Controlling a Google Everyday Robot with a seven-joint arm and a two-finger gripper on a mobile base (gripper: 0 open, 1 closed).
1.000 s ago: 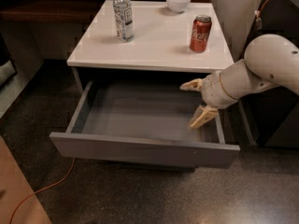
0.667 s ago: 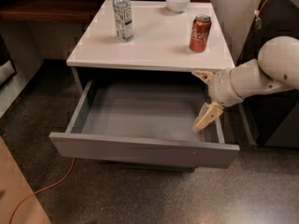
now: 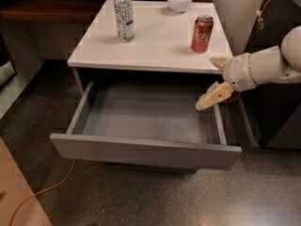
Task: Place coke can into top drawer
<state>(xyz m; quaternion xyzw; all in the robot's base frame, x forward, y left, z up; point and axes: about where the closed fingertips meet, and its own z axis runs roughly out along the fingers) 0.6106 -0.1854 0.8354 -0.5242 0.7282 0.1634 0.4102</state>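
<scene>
Hovering beside the right front corner of a white-topped cabinet, the robot's gripper (image 3: 216, 79) has its two cream fingers spread wide, one above the other, with nothing between them. The coke can (image 3: 201, 33) stands upright on the cabinet top (image 3: 155, 51), just above and slightly left of the gripper, near it but not touching. Below and to the left of the gripper, the top drawer (image 3: 141, 150) is pulled well out, and nothing can be seen on its grey floor. The gripper's lower finger hangs over the drawer's right rear corner. Well to the left of the gripper a clear plastic bottle (image 3: 123, 15) stands on the cabinet top, and a small white bowl (image 3: 180, 1) sits at the back, beyond the can. As for progress, the drawer looks ready to receive the can, so the opening part seems done. The can has not yet been gripped, so grasping it, lifting it off the top, lowering it into the drawer and letting go all appear to remain.
</scene>
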